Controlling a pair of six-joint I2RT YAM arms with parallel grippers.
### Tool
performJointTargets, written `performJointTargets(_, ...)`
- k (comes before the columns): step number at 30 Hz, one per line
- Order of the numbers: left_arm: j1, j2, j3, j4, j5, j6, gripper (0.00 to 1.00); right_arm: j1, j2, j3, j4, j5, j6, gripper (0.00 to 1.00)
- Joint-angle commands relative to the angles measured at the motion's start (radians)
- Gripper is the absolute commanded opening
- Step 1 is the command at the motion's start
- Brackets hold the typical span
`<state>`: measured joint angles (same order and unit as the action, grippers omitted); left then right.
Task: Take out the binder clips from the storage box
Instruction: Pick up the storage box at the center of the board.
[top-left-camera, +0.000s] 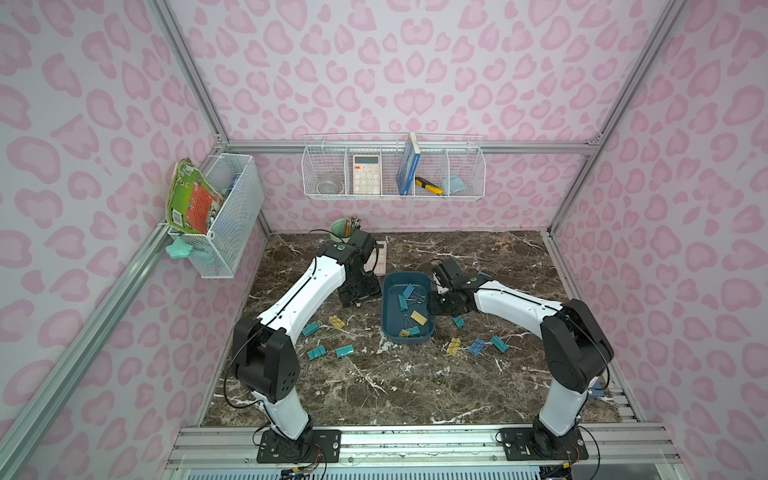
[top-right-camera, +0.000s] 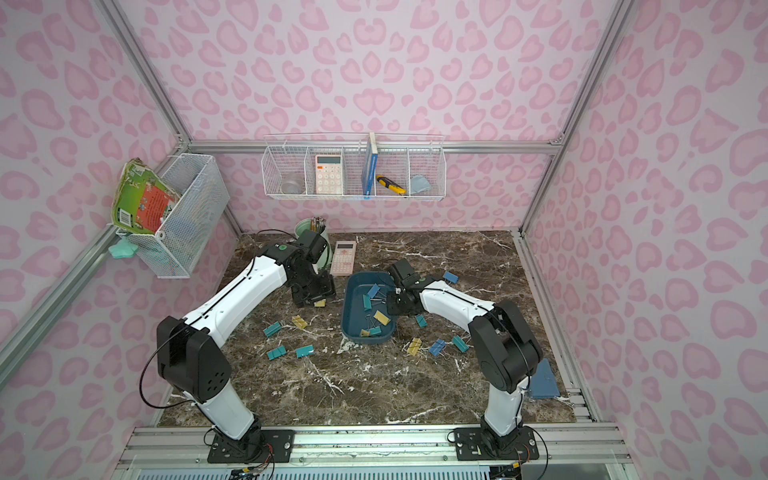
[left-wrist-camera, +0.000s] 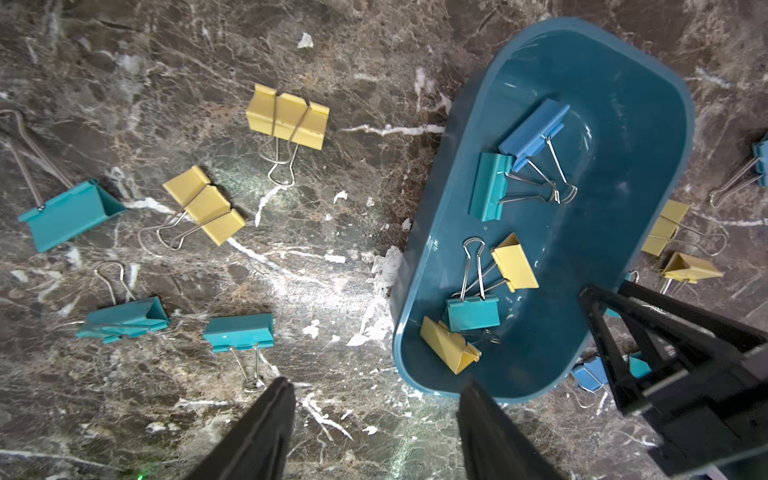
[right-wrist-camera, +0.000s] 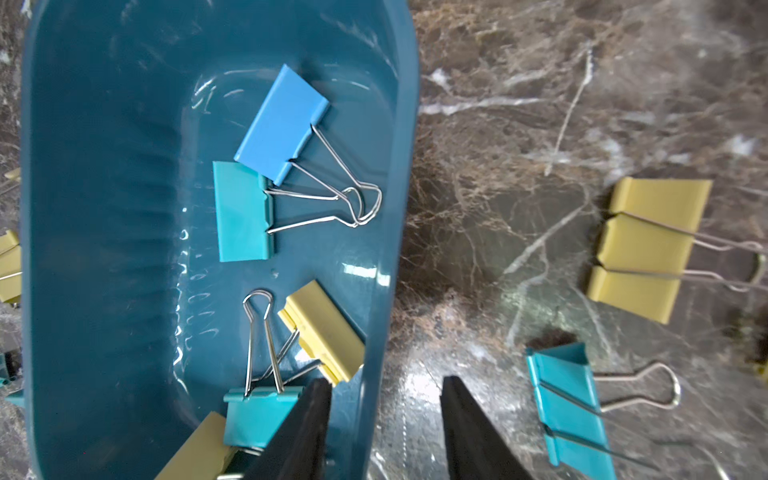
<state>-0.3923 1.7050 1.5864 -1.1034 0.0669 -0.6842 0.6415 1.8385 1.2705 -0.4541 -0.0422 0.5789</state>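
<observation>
The dark teal storage box (top-left-camera: 390, 328) (top-right-camera: 352, 328) sits mid-table and holds several binder clips: a blue one (right-wrist-camera: 282, 124) on a teal one (right-wrist-camera: 243, 212), two yellow ones (right-wrist-camera: 322, 330), and another teal one (right-wrist-camera: 259, 417). More clips lie on the marble either side, such as a yellow one (left-wrist-camera: 287, 116) and a teal one (top-left-camera: 498, 343). My left gripper (left-wrist-camera: 376, 386) (top-left-camera: 358, 302) is open over bare marble beside the box, holding nothing. My right gripper (right-wrist-camera: 385, 384) (top-left-camera: 437, 307) is open, with one finger inside the box (right-wrist-camera: 104, 208) and the other outside, straddling its side wall.
A mint cup (top-left-camera: 341, 230) with pencils and a pink calculator (top-right-camera: 343, 257) stand behind the left arm. A blue notebook (top-right-camera: 542, 380) lies at the table's right front. White wire baskets (top-left-camera: 392, 166) hang on the back and left walls.
</observation>
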Motion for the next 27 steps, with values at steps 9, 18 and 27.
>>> performJointTargets(9,0.072,-0.128,-0.072,0.009,-0.018,0.025,0.85,0.018,0.067,0.12,-0.148,-0.013,-0.009,0.0)
performJointTargets(18,0.1,-0.223,-0.175,0.09,0.005,0.052,0.86,-0.062,0.09,0.342,-0.457,-0.211,-0.066,0.0)
performJointTargets(27,0.121,-0.298,-0.277,0.166,0.046,0.059,0.86,-0.091,0.118,0.412,-0.654,-0.487,-0.037,0.0)
